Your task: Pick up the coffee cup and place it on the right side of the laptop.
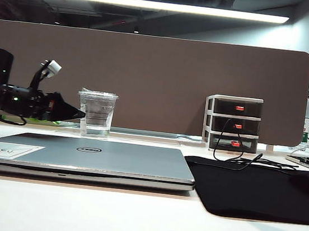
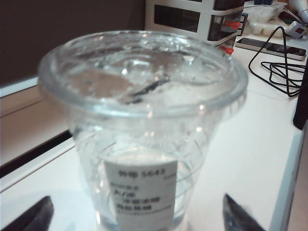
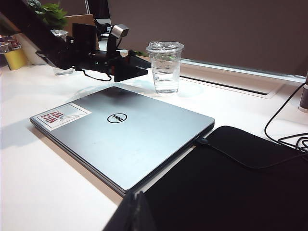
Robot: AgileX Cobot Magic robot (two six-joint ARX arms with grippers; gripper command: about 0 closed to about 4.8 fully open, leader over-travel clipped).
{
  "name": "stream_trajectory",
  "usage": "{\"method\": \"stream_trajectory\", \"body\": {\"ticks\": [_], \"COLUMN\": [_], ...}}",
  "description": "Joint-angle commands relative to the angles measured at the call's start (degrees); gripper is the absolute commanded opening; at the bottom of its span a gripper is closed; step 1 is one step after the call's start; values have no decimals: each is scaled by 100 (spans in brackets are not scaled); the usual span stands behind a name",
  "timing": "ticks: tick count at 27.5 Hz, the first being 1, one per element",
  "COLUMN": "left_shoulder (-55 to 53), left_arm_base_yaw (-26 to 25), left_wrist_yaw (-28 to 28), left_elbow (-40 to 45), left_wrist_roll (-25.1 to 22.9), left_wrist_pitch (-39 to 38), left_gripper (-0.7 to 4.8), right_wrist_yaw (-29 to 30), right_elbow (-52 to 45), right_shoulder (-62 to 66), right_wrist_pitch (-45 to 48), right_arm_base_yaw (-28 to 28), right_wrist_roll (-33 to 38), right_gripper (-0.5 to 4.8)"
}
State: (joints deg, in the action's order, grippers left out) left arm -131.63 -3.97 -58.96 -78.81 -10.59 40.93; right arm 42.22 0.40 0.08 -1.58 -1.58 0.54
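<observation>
Left gripper [image 1: 78, 116], exterior view: I have it level on the left of the table, fingertips pointing toward the coffee cup [image 1: 96, 114] and just beside its wall. Whether they touch, I cannot tell from here. Cup stands upright behind the laptop [image 1: 81, 160], long axis vertical, lid on. Right of the laptop lies the black mouse mat [image 1: 252, 189], with a three-drawer organizer [image 1: 232, 124] behind it. Right gripper not seen in this view.

Left wrist view: cup [image 2: 142, 130] fills the frame dead ahead. Two dark fingertips [image 2: 238, 216] show low at either side of its base, spread wide, cup between them, nothing clamped. Judgement: a short straight advance, then close on the lower wall.

Right wrist view: left gripper [image 3: 132, 67] sits beside the cup [image 3: 165, 67], which stands past the far edge of the laptop [image 3: 125, 139]. Right gripper [image 3: 134, 214] shows only as a dark tip at the frame edge, well apart from the cup; fingers look together, but I cannot tell for certain. Left arm is plainly the nearer one.
</observation>
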Motion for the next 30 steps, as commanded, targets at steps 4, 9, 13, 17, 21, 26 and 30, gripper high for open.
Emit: {"method": "stream_trajectory", "body": {"ticks": [4, 9, 13, 17, 21, 26, 30], "left_shoulder": [-142, -219, -350, -452, -509, -610, -643], "left_arm_base_yaw": [107, 136, 184, 251, 284, 350, 444], "left_wrist_yaw": [317, 610, 417, 249, 234, 219, 236], "left_elbow": [-214, -374, -577, -723, -804, -940, -1005], "left_wrist_roll": [11, 24, 315, 304, 310, 319, 446], "left_wrist_pitch": [26, 20, -4, -9, -11, -22, -2], "left_gripper": [479, 479, 479, 479, 479, 479, 479], "right_wrist_yaw": [13, 13, 11, 11, 13, 20, 20], "right_elbow": [-37, -37, -37, -37, -37, -37, -37], "right_shoulder": [-9, -9, -9, -9, -9, -9, -9], "right_wrist_pitch": [42, 42, 39, 42, 37, 33, 33], "right_arm_base_yaw": [0, 0, 0, 0, 2, 4, 7], "right_wrist_roll": [-57, -57, -61, -61, -63, -59, -59], "right_gripper": [0, 0, 0, 0, 0, 0, 24]}}
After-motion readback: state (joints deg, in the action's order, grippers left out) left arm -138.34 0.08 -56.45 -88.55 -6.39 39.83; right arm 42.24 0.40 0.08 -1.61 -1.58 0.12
